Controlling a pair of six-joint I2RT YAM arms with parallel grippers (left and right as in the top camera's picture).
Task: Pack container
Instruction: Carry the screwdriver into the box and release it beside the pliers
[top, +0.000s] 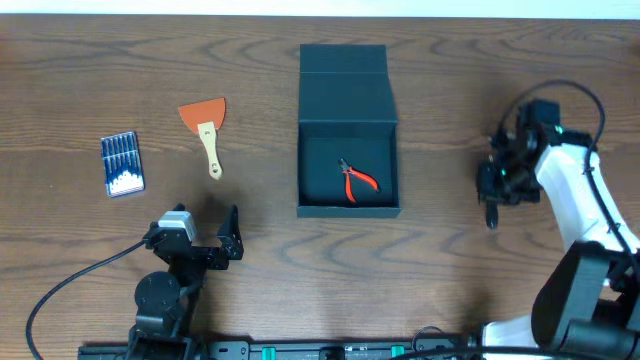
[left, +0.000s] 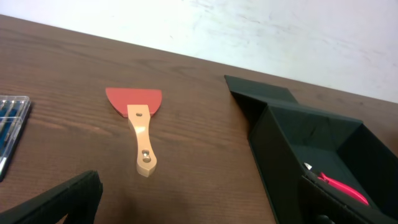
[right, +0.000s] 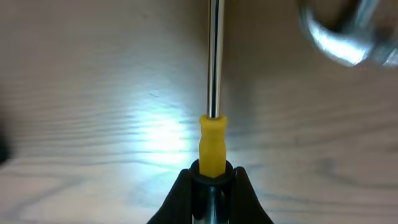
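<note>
The tabletop is carrying everything, and the container is sitting at its middle, flap lid lying open toward the far side. I am judging it light, fairly stiff matte cardboard, likely to slide if nudged and to dent if pinched hard. So I would be taking it by a side wall's rim, or by the flap's free edge for closing. My left tool is hanging released and empty, left of the container. My right tool, well off to the container's right, is clenching what I am taking for a yellow-handled screwdriver, though that view is blurred. The scraper and blue bit case are lying to the left; red pliers are resting inside the container.
</note>
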